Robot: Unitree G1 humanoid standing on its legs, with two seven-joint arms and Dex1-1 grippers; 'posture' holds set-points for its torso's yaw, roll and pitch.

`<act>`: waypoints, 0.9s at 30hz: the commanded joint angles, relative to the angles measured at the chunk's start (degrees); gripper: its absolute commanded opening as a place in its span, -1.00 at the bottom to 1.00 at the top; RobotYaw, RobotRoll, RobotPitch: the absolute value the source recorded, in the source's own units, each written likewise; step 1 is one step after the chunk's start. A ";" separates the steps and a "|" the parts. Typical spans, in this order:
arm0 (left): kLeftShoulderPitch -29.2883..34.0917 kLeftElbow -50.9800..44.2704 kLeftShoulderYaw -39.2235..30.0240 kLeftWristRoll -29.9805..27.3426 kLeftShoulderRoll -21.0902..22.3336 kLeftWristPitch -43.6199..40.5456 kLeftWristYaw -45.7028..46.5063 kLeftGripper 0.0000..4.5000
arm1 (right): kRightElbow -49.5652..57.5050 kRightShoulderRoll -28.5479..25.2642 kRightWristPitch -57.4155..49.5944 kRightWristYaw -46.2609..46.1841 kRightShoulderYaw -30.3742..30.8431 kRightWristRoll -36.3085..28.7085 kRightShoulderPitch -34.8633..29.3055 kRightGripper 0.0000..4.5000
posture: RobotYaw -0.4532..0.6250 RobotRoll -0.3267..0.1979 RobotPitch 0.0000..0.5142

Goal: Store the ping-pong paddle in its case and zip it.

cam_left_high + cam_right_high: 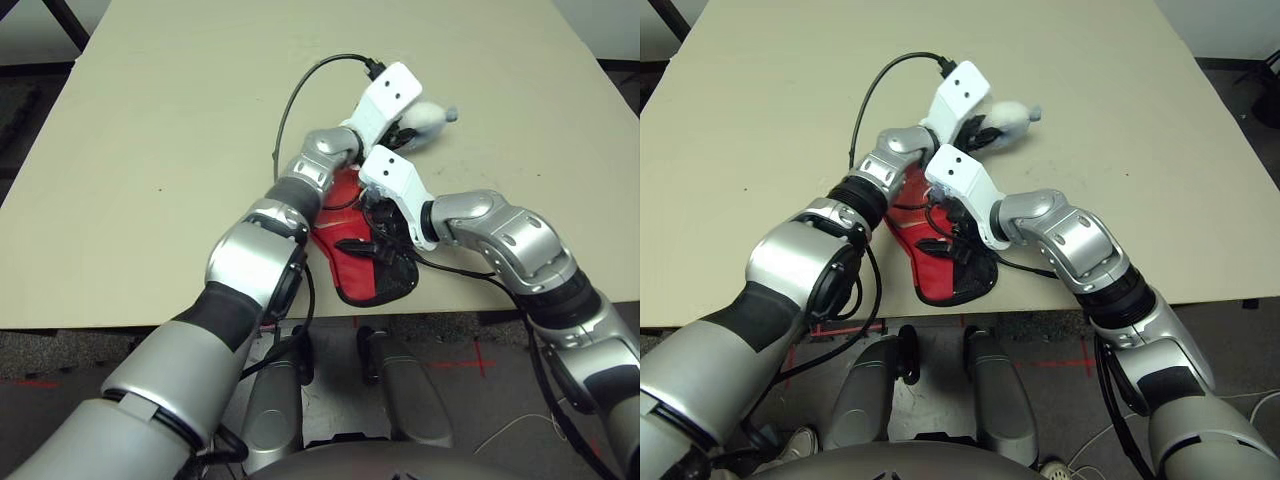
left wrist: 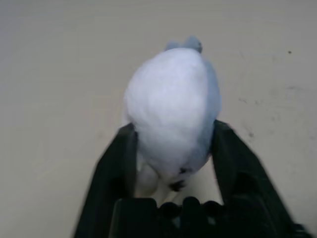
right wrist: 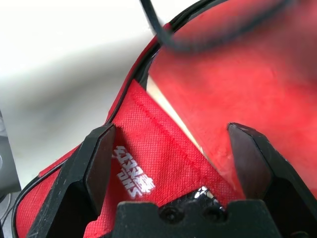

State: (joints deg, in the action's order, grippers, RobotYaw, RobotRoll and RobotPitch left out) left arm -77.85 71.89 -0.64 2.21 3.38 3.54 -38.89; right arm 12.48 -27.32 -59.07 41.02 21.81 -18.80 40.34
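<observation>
The red case [image 1: 352, 278] with black trim lies near the table's front edge, under both wrists. In the right wrist view its flap with the white logo [image 3: 133, 171] is folded back. Beside the flap shows the red face of the ping-pong paddle [image 3: 247, 84], with a pale wood edge along it; the handle is hidden. My right gripper [image 3: 172, 131] hangs open just above the flap, holding nothing. My left gripper [image 2: 173, 129] reaches past the case, fingers [image 2: 114, 163] spread on either side of a white plush toy [image 1: 432, 116].
A black cable [image 1: 300, 85] loops over the beige table [image 1: 150, 150] behind the left wrist. Another cable crosses above the case in the right wrist view. The table's front edge runs just below the case.
</observation>
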 commanded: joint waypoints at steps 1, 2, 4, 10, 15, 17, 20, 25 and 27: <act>-2.31 -1.87 -2.28 -2.12 2.55 0.26 -0.32 0.89 | -4.92 -0.04 -1.29 -0.50 1.30 1.40 -1.33 1.00 | -0.06 0.25 0.03; -2.97 -2.10 -3.12 -2.65 3.64 0.80 0.25 0.99 | -5.22 0.04 -1.09 -0.52 1.15 1.41 -1.26 1.00 | -0.06 0.25 0.03; -4.28 -2.32 -4.79 -3.66 5.45 2.01 1.67 0.99 | -5.78 0.16 -0.72 -0.53 1.00 1.41 -1.13 1.00 | -0.05 0.25 0.02; -6.63 -2.82 -8.75 -7.50 7.34 1.90 1.09 0.99 | -6.87 0.72 -0.28 -0.69 0.59 1.41 -1.18 1.00 | -0.04 0.25 0.01; -4.77 -5.37 -7.73 -7.92 7.06 -1.31 -3.50 0.99 | -7.19 1.20 -0.48 -1.21 -0.18 1.46 -1.45 1.00 | -0.04 0.25 0.02; -2.90 -7.57 -6.36 -7.67 6.95 -3.68 -6.97 0.99 | -7.42 1.32 -0.57 -1.41 -0.58 1.45 -1.53 1.00 | -0.06 0.25 0.02; 1.61 -13.47 -2.98 -6.89 7.36 -8.05 -12.25 0.99 | -8.03 0.92 -1.01 -1.44 -1.90 1.28 -0.92 1.00 | -0.06 0.25 0.01; 8.26 -24.41 0.08 -7.43 9.96 -15.46 -14.71 0.99 | -10.82 -1.64 -4.63 -0.72 -6.79 0.03 5.10 1.00 | -0.07 0.25 0.00; 10.46 -28.64 0.95 -7.75 11.42 -18.44 -15.52 0.99 | -13.14 -3.66 -5.95 0.35 -8.25 -0.18 8.67 1.00 | -0.07 0.25 0.00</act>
State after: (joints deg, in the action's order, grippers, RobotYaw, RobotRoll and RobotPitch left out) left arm -68.46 46.57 -0.81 -5.13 14.07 -12.44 -53.23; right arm 0.93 -29.84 -63.24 40.94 15.05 -18.94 47.67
